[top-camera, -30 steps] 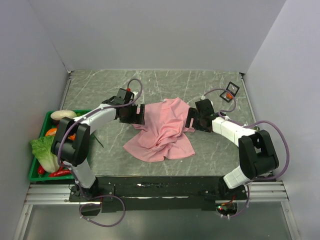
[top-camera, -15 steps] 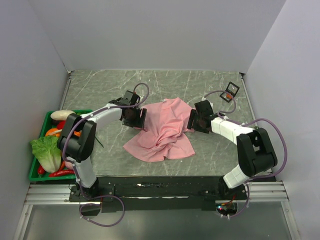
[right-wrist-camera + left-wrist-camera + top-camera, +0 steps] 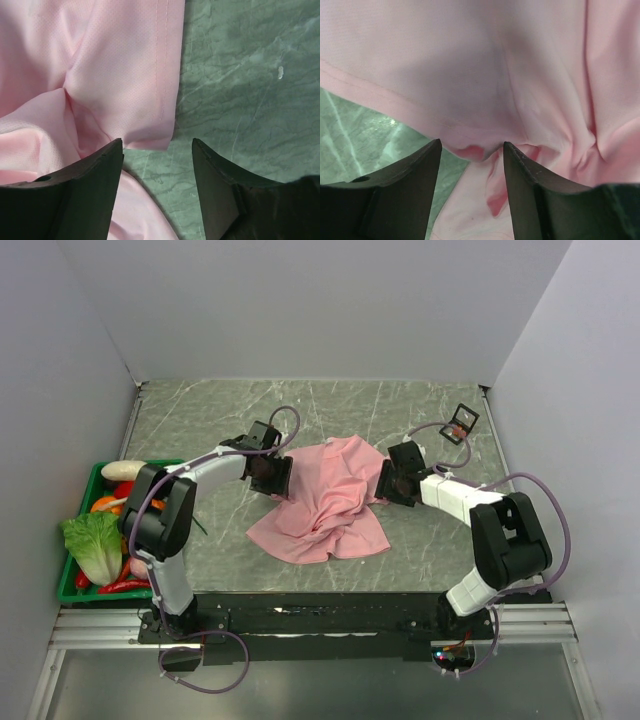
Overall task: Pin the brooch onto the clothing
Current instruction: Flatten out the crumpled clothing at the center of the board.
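Twice logging spread jaws, gripping nothing: at the left end effector [image 3: 471, 165], straddling a doubled hem fold of the light pink soft-fabric T-shirt [image 3: 325, 505]; at the right end effector [image 3: 157, 165], straddling a stitched hem corner lying flat on the grey-green marbled surface [image 3: 200, 420]. Locating the shirt crumpled mid-surface, between both arms, bunched in loose ridges. Locating what is probably the tiny orange-red jagged brooch [image 3: 459, 428] well apart, toward the far right corner, sitting in a small black square frame [image 3: 472, 416]; too small for confirming shape.

Judging the fabric as light, limp and thin: expecting draping and sliding rather than holding any form, so favouring pinches on stitched hems, being thicker and less slippery than single layers. Expecting easy dragging across the smooth stone-look top. Judging the brooch as light, rigid and fiddly, possibly sharp at the pin; favouring a hold by the flower's edges, leaving the pin side free.

Seeing bare surface on every side of the shirt for spreading. Noting plain pale walls closing in left, right and far. Noting a green plastic tray of vegetables [image 3: 65, 595] hugging the left edge, near the left arm's base, worth avoiding during swings.
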You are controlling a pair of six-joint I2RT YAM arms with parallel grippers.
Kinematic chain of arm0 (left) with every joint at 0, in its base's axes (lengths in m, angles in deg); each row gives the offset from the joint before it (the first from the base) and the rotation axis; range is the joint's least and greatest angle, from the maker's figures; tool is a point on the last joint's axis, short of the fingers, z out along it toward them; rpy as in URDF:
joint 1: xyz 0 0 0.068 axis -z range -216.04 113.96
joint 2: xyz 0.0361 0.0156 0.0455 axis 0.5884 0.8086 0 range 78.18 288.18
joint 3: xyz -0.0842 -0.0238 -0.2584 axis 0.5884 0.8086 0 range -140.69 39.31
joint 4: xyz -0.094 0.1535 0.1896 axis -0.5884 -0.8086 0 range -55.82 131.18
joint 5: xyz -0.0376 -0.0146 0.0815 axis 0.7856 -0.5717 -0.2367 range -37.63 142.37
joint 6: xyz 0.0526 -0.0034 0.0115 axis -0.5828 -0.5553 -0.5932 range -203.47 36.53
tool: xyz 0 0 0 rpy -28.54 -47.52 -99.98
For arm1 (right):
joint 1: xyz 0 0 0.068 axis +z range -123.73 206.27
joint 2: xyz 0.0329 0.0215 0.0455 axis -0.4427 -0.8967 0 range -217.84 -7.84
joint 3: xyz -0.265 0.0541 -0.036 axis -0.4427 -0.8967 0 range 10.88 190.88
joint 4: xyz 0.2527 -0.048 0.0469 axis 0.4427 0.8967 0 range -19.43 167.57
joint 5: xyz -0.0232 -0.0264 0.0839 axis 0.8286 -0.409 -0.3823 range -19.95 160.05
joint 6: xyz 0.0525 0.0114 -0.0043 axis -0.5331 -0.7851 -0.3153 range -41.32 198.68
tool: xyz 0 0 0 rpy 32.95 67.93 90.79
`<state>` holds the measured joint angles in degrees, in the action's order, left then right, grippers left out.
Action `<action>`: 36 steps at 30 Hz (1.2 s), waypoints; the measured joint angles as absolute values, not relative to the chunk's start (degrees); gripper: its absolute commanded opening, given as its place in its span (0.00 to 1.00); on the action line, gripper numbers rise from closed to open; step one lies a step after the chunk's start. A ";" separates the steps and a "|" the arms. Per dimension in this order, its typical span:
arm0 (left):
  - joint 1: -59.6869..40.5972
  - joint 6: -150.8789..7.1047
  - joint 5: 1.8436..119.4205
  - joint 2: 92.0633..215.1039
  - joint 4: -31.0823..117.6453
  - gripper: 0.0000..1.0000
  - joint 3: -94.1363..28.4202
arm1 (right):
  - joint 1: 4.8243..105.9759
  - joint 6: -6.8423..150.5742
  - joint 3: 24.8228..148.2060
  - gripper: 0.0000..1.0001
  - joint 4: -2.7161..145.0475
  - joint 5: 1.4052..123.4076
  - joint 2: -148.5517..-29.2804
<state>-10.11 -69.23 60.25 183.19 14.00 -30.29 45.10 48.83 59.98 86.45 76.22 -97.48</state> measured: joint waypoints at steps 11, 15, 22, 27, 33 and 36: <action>-10.09 -68.92 65.23 185.27 14.87 0.26 -30.58 | 45.12 48.44 60.09 0.50 85.62 76.03 -100.45; -10.07 -68.81 65.65 185.27 14.98 0.05 -30.58 | 45.10 48.55 60.11 0.40 85.68 76.09 -100.67; -10.09 -68.75 65.26 185.27 15.31 0.01 -30.58 | 44.97 48.81 60.51 0.11 85.53 75.41 -101.44; -10.15 -68.96 62.09 183.93 15.31 0.01 -30.55 | 44.88 48.73 61.14 0.00 85.47 74.43 -102.12; -13.35 -69.45 58.13 178.47 15.31 0.01 -30.51 | 43.86 48.79 61.58 0.00 86.19 73.42 -102.29; -17.41 -69.47 57.04 176.15 15.35 0.01 -30.51 | 41.74 49.16 61.56 0.00 86.89 72.13 -101.61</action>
<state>-17.41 -69.47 57.04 176.15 15.35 -30.51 41.74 49.16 61.56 86.89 72.13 -101.61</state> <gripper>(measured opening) 0.030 0.007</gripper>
